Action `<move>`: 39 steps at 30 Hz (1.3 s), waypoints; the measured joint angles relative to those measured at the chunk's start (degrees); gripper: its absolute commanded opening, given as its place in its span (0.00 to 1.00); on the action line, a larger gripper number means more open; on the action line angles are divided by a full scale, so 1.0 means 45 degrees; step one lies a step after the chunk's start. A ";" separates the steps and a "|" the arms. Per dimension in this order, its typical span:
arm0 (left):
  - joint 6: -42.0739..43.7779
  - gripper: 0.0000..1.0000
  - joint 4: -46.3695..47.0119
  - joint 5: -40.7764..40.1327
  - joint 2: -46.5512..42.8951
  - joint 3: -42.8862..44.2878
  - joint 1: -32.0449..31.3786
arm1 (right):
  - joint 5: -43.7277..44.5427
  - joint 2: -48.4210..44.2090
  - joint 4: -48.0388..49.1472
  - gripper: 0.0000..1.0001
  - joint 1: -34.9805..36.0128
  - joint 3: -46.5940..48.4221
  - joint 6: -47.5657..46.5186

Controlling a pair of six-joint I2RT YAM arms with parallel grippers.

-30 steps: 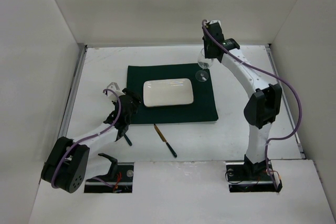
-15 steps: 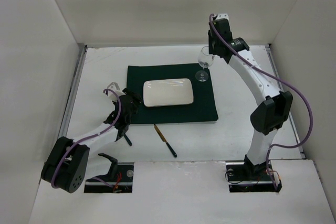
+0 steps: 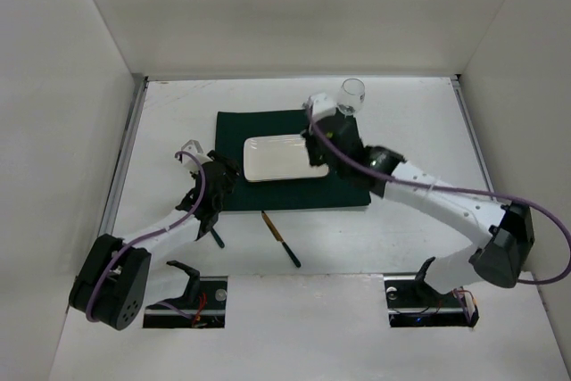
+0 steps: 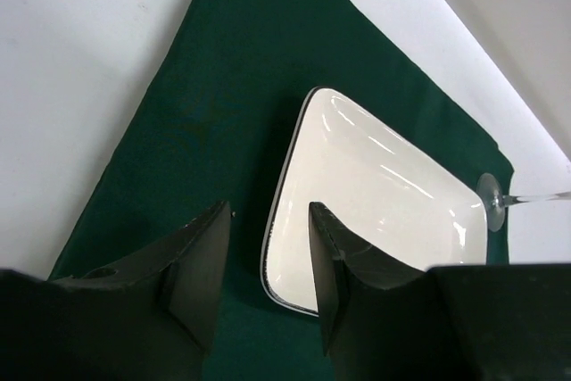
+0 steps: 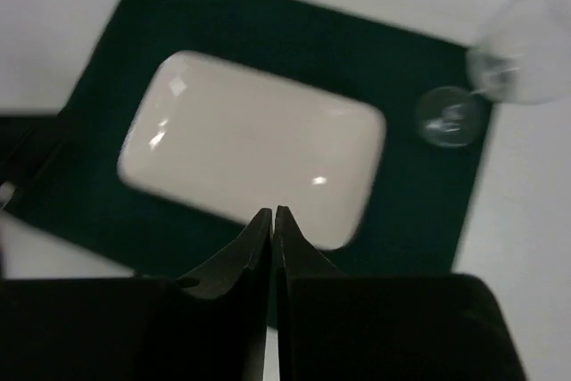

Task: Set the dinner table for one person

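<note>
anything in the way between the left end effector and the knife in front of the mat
Nothing visible. The left end effector is open over the near left part of the mat. The knife lies on bare table just off the mat's near edge. The plate and glass sit farther back.

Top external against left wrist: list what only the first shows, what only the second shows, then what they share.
Only top external: the left arm and right arm, the utensil lying on the dinner table in front of the green mat, and the bowl of the wine glass. Only left wrist: the left hand up close, jaws apart with nothing between them. Shared: the green mat, the white plate on it, and the wine glass, of which the wrist view catches just foot and stem.
</note>
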 measured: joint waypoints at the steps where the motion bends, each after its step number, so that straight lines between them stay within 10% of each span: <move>1: 0.0005 0.36 -0.0112 -0.0068 -0.0044 0.0024 0.0000 | -0.0306 -0.0335 0.0466 0.15 0.0831 -0.0889 0.0083; 8: 0.0185 0.21 -0.0685 -0.0729 -0.0355 0.0155 0.0083 | -0.1851 -0.0636 0.1370 0.34 0.4575 -0.5289 0.0729; 17: 0.0457 0.29 -0.1195 -0.1506 -0.0559 0.0296 0.0170 | -0.2584 0.0617 0.1948 0.43 0.5683 -0.6101 0.1588; 27: 0.0515 0.36 -0.1224 -0.1729 -0.0894 0.0296 0.0253 | -0.3453 0.1656 0.2657 0.41 0.5780 -0.6654 0.2001; 39: 0.0520 0.37 -0.1214 -0.1724 -0.0850 0.0296 0.0253 | -0.3963 0.2191 0.3128 0.09 0.5799 -0.6674 0.2254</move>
